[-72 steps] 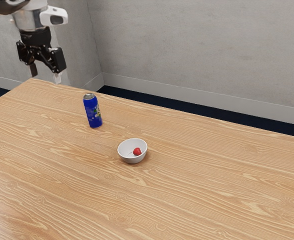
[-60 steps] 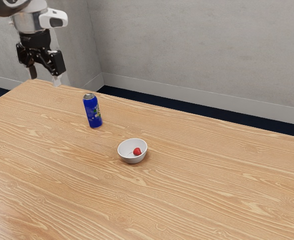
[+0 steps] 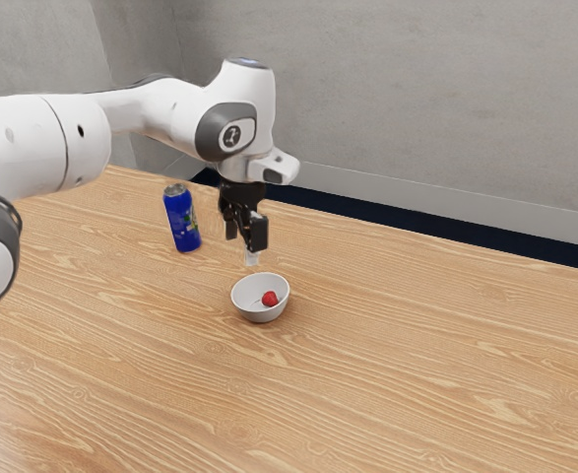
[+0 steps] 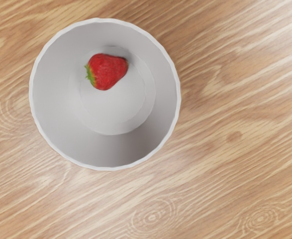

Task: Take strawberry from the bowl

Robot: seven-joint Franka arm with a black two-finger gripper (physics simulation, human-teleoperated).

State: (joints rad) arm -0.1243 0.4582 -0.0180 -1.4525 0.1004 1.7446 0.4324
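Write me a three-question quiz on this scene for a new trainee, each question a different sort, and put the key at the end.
1. True or false: the blue can stands upright on the table, outside the bowl.

2. Multiple choice: what color is the leafy end of the strawberry?
A) Purple
B) Green
C) Black

3. Fill in the missing word: the gripper hangs above the table with its jaws ____.

Key: 1. True; 2. B; 3. open
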